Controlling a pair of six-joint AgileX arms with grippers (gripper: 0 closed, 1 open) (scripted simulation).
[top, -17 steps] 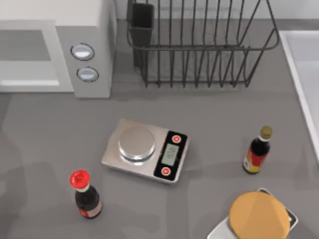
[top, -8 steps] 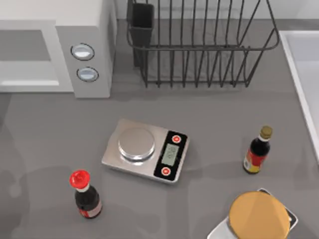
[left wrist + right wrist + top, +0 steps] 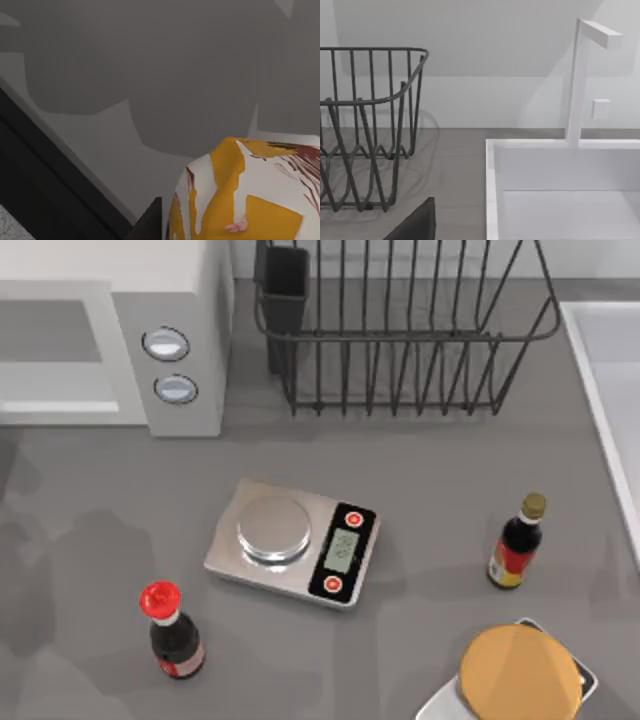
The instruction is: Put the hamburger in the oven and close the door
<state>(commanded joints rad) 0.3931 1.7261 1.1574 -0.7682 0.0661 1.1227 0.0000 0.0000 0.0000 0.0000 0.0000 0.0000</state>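
**Burger not in the oven yet, door left to shut**

Grey desk holds everything, and the white oven sits at its back left corner. We see into the oven's pale grey inside, so we think the door is open. The part of the inside that we see has nothing in it. So both jobs are left: put the hamburger in, then shut the door.

The hamburger is right up close in our left wrist view, yellow and white with red streaks, above a shaded grey surface. A dark bit of our left gripper touches its side. We cannot tell if that gripper is pinching it or spread wide.

Our right gripper waits near the sink at the desk's right edge. We cannot tell its state either.

Bare desk lies in front of the oven, so there is room there. The dish rack stands just beside the oven's knob side. The scale sits mid-desk, and the red-capped bottle stands near the front left. We should keep away from both.
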